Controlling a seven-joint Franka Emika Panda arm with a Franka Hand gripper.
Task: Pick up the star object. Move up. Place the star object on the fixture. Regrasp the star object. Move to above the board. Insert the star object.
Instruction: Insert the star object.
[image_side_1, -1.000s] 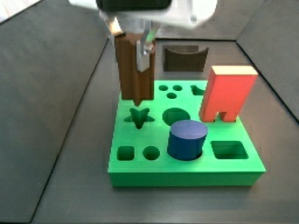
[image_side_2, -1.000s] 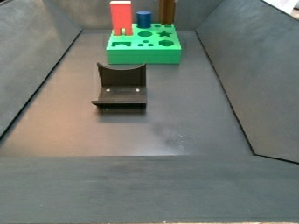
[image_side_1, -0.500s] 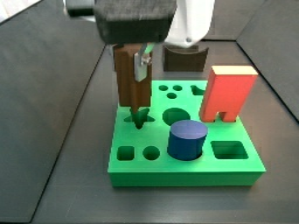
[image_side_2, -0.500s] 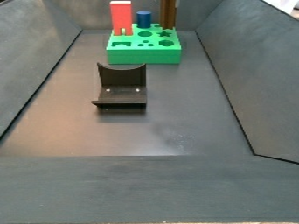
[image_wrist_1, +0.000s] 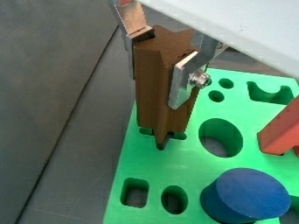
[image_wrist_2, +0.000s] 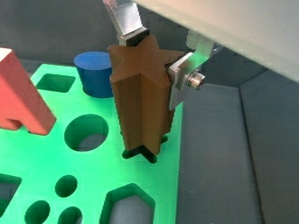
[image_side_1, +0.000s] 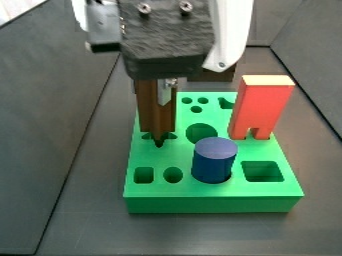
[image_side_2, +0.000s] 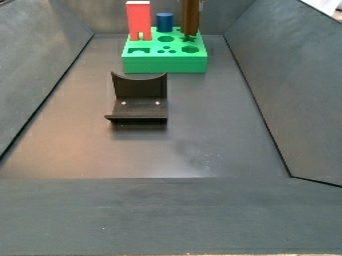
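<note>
The fixture (image_side_2: 138, 98) sits empty mid-frame. At the upper edge, the gripper (image_side_1: 159, 92) has come lower – its fingers (image_wrist_1: 184, 77) pinch the star (image_wrist_2: 140, 101), whose tip now hangs just above the board's (image_side_1: 214, 190) star hole – insertion is about to start.

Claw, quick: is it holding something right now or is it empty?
Claw: closed on the star object, which stands upright with its lower end just above the star hole of the board.
</note>
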